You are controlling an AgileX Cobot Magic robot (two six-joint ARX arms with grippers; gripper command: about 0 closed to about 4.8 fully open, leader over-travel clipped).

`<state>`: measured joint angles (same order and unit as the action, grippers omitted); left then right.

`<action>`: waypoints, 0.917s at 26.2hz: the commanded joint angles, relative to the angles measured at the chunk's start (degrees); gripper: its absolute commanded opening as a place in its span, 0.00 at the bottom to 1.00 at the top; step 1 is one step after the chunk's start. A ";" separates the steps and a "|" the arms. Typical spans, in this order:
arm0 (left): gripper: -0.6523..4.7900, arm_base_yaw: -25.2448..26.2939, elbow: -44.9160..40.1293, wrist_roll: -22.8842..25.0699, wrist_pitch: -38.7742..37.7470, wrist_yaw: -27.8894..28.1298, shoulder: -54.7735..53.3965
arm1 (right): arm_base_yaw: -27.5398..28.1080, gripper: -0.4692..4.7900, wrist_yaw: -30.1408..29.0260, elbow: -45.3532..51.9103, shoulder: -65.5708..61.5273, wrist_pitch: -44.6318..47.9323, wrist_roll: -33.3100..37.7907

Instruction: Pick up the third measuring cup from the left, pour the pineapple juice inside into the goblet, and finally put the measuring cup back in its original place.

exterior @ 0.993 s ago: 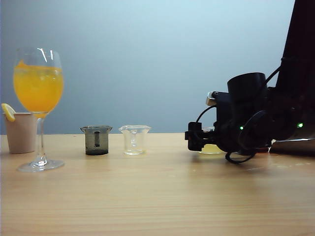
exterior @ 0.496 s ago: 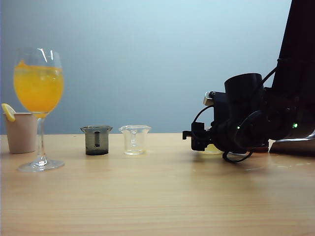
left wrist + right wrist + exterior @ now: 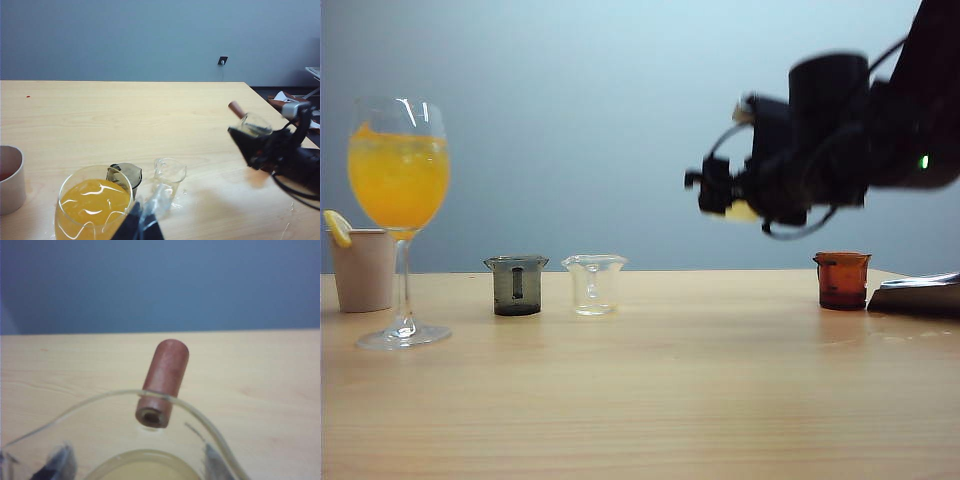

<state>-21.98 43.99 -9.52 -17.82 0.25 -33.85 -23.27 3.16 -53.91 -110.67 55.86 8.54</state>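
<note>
The right gripper is clamped on the third measuring cup, its jaws pressed to the clear wall on either side, so the cup rides upright and the pineapple juice lies level in its bottom instead of slopping toward the flared rim. In the exterior view the cup shows only as a pale yellow glint beside the black gripper body, high above the table and well to the right of the goblet. A reddish-brown peg sits at the cup's rim.

The goblet stands at the far left, its bowl already holding orange-yellow drink, which leaves little headroom; my judgement is that the pour needs a slow tilt over the rim. Just right of the goblet stand the smoky grey cup and then the clear measuring cup. The gap beyond them is the lifted cup's own place, with the brown cup farther right. A beige cup with a lemon slice sits behind the goblet's stem.

The left gripper hangs just above the goblet's rim, out of the way; it is shut and empty.
</note>
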 commanded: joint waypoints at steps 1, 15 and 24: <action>0.11 0.02 0.28 0.04 0.76 0.17 0.11 | -0.92 0.10 -4.31 -3.13 6.34 -8.13 -0.02; 0.11 0.07 5.38 0.04 -13.18 5.99 -0.85 | -13.70 0.09 -13.60 -32.65 4.94 -33.88 -10.51; 0.11 0.04 5.38 -0.57 -13.40 4.44 -0.85 | -18.60 0.09 -16.28 -42.93 -4.07 -36.33 -14.49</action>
<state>-21.96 49.04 -10.00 -31.57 4.95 -34.81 -41.36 -12.34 -95.83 -114.41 18.39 -4.29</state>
